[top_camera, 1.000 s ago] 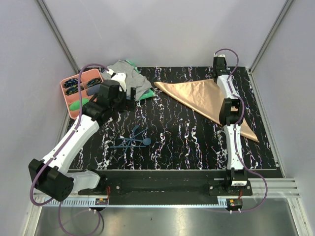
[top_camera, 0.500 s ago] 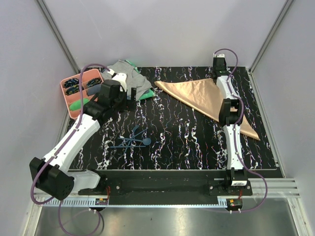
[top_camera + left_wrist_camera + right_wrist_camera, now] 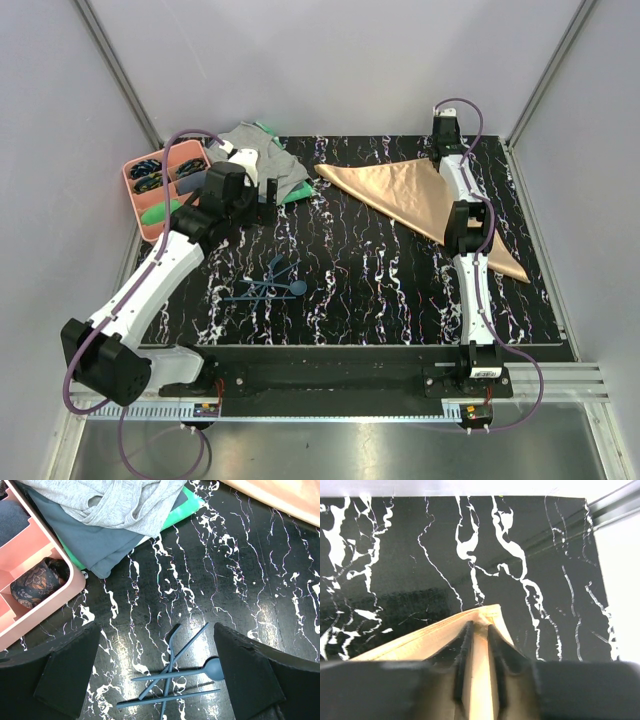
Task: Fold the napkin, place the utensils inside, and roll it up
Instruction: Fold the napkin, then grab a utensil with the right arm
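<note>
One fold looks done: right gripper (image 3: 479,630), barely parted, sits at the napkin's (image 3: 420,195) corner. Left gripper (image 3: 156,647) gapes over the utensils (image 3: 171,677); next, lift them onto it.

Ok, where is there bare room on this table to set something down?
The widest bare patch of table lies in the middle, bordered by the utensils on the left and the napkin on the right. The far left corner is crowded: pink tray, grey cloth and the left arm reaching in.
</note>
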Controlling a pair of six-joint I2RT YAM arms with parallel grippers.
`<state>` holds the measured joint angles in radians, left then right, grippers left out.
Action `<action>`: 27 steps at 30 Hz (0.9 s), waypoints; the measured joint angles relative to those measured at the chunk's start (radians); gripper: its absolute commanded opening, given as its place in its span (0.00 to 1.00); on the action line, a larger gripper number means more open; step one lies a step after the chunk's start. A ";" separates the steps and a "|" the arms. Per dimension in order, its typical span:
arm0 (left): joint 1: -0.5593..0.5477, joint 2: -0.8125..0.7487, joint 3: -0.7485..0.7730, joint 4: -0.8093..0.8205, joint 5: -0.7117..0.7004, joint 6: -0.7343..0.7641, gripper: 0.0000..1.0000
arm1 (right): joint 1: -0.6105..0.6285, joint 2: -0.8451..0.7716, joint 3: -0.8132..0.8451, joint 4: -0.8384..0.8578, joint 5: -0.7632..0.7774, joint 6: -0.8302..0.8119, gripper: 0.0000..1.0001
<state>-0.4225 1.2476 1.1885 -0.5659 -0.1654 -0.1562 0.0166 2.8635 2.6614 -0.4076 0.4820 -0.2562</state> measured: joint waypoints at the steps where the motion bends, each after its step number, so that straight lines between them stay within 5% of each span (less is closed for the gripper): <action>1: 0.000 0.000 0.000 0.000 0.000 0.000 0.99 | 0.000 0.000 0.000 0.000 0.000 -0.001 0.42; 12: 0.000 0.000 0.000 0.000 0.003 -0.001 0.99 | 0.002 -0.090 -0.082 0.012 -0.051 0.015 0.86; 20: 0.000 -0.011 0.000 0.000 0.006 -0.002 0.99 | 0.083 -0.454 -0.347 0.014 -0.135 0.047 0.88; 27: 0.000 -0.120 -0.036 0.037 -0.024 -0.007 0.99 | 0.315 -0.985 -0.940 0.131 -0.389 0.214 0.87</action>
<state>-0.4225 1.1278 1.1526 -0.5289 -0.1894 -0.1631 0.3313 1.8790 1.7218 -0.2768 0.0929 -0.0418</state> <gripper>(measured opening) 0.987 0.881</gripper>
